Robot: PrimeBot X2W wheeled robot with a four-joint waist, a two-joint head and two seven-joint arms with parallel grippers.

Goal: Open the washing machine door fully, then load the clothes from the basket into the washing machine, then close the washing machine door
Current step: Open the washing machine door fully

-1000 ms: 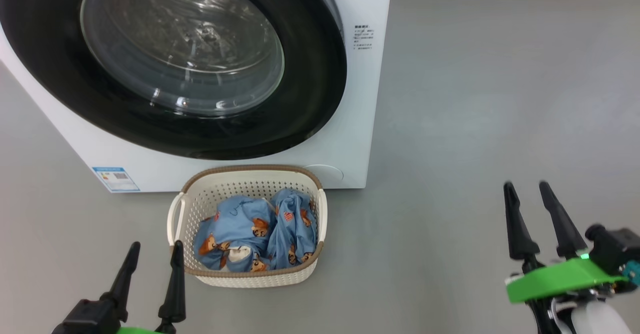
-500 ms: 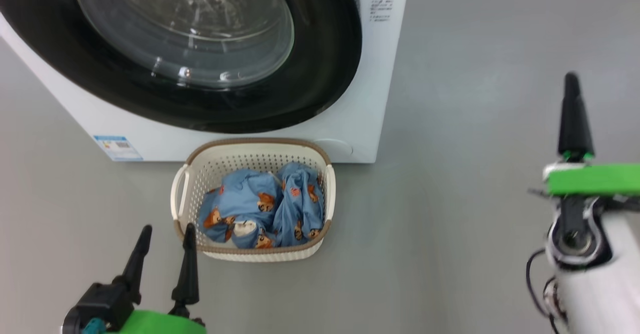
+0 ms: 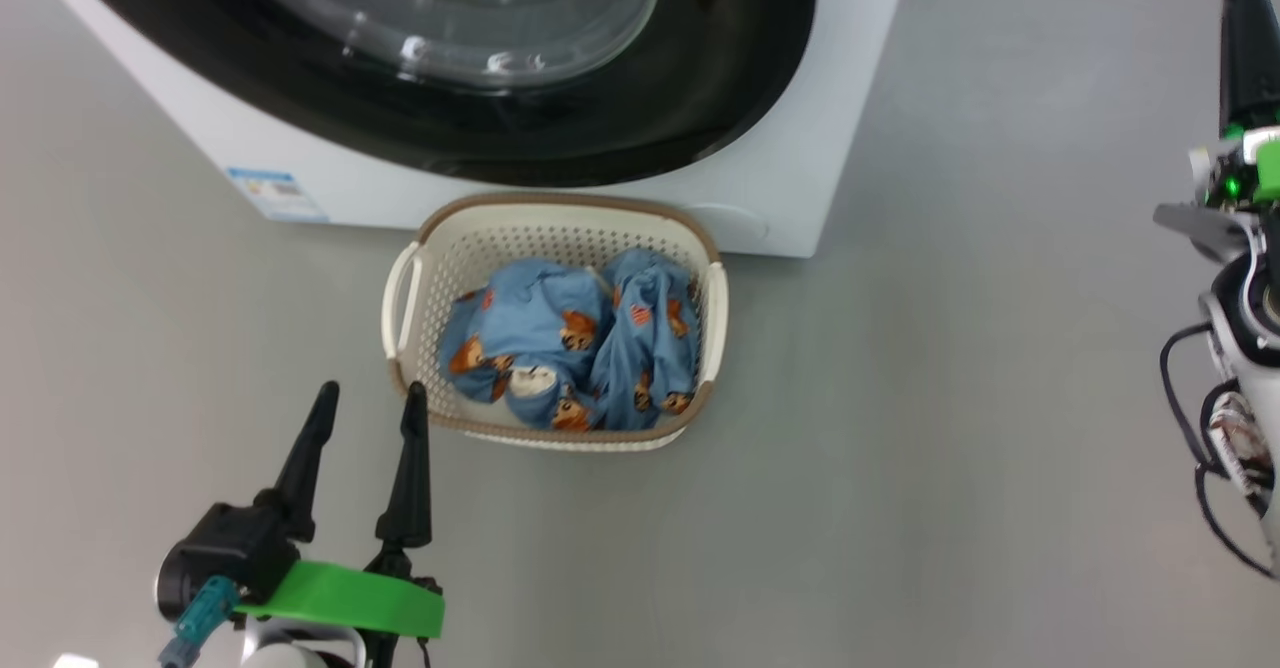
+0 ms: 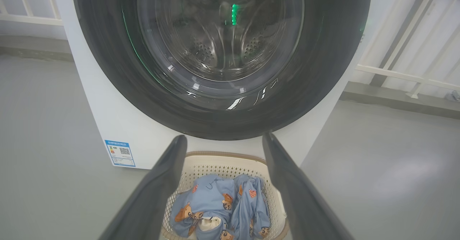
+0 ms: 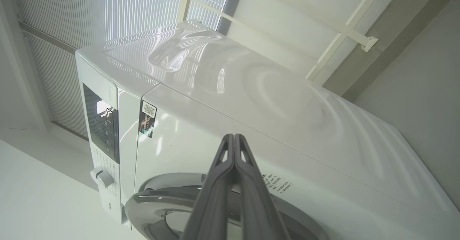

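The one big round shiny black washing machine door (image 4: 222,64) is slightly ajar on the one white boxy washing machine (image 4: 104,125). Just in front, on the grey floor (image 3: 950,398), sits one small cream plastic basket (image 3: 560,206) holding two soft light-blue clothes (image 3: 575,358) with little bears. The left gripper (image 3: 371,393) is near the basket's corner, jaws wide apart, holding nothing. The right gripper (image 5: 234,136) is up at the side, jaws pressed together on nothing.

The clothes (image 3: 560,348) are light blue with orange-brown bears. The basket (image 3: 560,243) is cream, perforated, with a brown rim.
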